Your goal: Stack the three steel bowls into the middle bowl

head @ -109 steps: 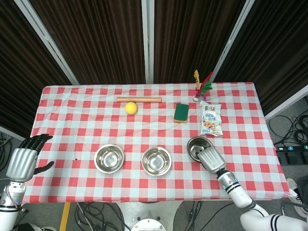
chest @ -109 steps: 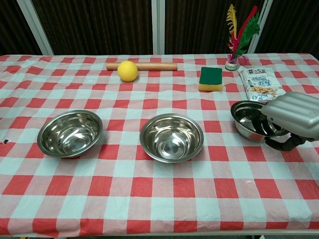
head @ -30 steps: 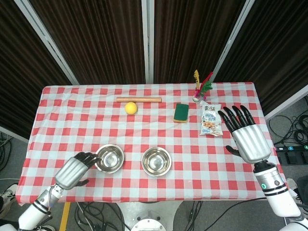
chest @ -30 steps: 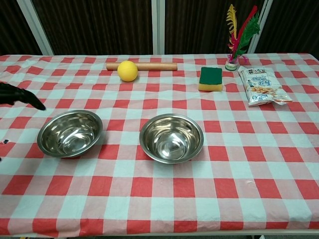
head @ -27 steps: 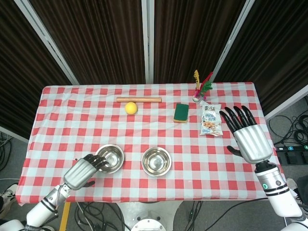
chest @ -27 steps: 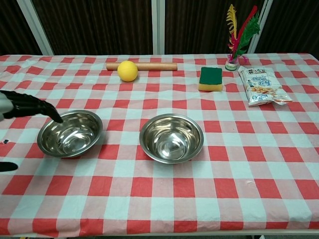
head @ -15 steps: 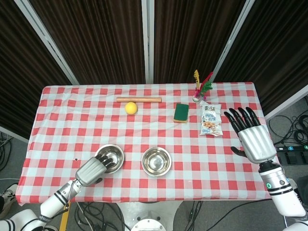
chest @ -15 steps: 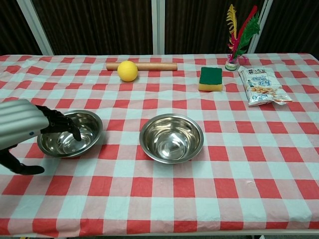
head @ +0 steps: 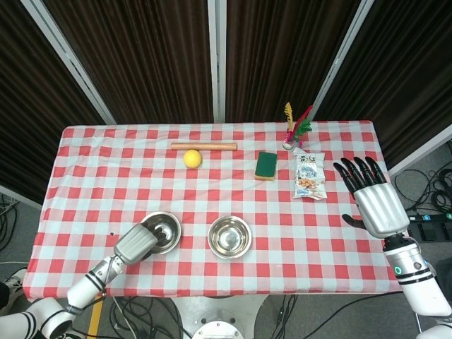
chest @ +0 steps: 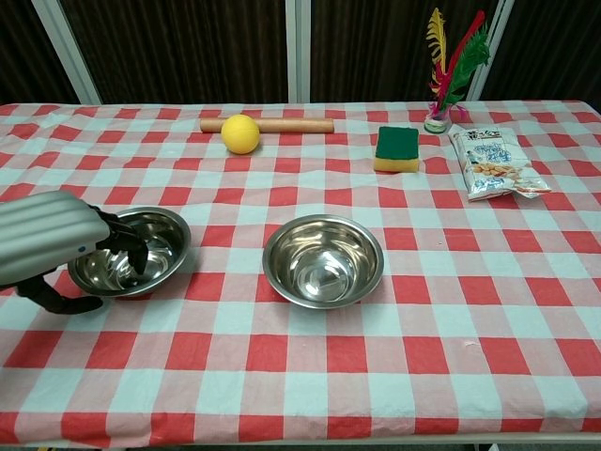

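Note:
Two steel bowl shapes show on the checked cloth. The left bowl (head: pixel 162 232) (chest: pixel 141 246) has my left hand (head: pixel 135 245) (chest: pixel 45 248) gripping its near-left rim, fingers (chest: pixel 130 250) curled inside and the thumb against the outer wall. It looks slightly tilted. The middle bowl (head: pixel 229 236) (chest: pixel 323 260) stands alone at the front centre; whether another bowl lies nested in it I cannot tell. My right hand (head: pixel 372 201) hangs open over the table's right edge, fingers spread, holding nothing. The chest view does not show it.
At the back lie a yellow ball (head: pixel 193 157) (chest: pixel 240 133) and a wooden rolling pin (head: pixel 203 146) (chest: pixel 282 124). A green sponge (head: pixel 266 165) (chest: pixel 397 148), a snack bag (head: pixel 309 176) (chest: pixel 488 162) and a feather shuttlecock (head: pixel 295 127) (chest: pixel 449 66) sit at the back right.
My left hand has slid further over the left bowl's rim and its thumb has come up against the wall. The right hand has drifted slightly right and risen.

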`<state>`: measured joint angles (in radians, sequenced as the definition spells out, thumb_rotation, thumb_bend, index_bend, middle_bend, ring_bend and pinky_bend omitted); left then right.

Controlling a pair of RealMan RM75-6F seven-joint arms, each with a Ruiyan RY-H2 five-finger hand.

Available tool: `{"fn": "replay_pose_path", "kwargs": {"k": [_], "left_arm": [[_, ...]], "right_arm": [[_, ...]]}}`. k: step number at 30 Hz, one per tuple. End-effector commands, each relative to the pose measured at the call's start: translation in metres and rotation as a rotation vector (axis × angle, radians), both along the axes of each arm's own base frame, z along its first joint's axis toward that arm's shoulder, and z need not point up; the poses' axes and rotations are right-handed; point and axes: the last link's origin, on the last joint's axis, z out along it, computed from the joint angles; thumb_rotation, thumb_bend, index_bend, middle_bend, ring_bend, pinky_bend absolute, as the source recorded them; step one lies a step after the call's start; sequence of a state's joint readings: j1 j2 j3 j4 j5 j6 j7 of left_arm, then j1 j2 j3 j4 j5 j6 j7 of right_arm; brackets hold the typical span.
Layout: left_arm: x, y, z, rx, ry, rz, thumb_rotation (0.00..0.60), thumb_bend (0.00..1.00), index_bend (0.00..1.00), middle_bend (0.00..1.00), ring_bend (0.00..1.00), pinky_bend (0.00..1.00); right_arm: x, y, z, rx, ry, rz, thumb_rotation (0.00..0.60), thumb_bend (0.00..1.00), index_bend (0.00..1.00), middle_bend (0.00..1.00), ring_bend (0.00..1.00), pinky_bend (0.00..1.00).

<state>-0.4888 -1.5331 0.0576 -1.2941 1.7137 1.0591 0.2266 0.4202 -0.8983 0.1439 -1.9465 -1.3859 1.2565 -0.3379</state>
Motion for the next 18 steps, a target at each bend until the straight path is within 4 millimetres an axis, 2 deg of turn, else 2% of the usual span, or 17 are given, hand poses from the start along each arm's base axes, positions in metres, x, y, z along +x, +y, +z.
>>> {"fn": "replay_pose_path", "kwargs": {"k": [1,9,18], "left_arm": [[0.0012,0.0004,-0.001,0.005,-0.006,-0.008,0.6,0.31,0.51,0.54,0.48,0.54],[-0.0004,0.0004,-0.0084,0.003,0.007,-0.028,0.6,0.34,0.63,0.65,0.6,0.64],[0.0076,0.0029,-0.0102,0.036,-0.035,-0.083,0.6,0.37,0.69,0.72,0.67,0.7]], "right_arm": [[0.0005,-0.0011,-0.0004,0.0,-0.001,-0.002,0.6,0.0,0.0,0.06,0.0,0.0],[0.0009,-0.002,0.0008,-0.008,-0.002,-0.009,0.6,0.0,0.0,0.06,0.0,0.0],[-0.0043,-0.0022,0.003,-0.015,0.001,-0.026,0.6,0.0,0.0,0.06,0.0,0.0]]}}
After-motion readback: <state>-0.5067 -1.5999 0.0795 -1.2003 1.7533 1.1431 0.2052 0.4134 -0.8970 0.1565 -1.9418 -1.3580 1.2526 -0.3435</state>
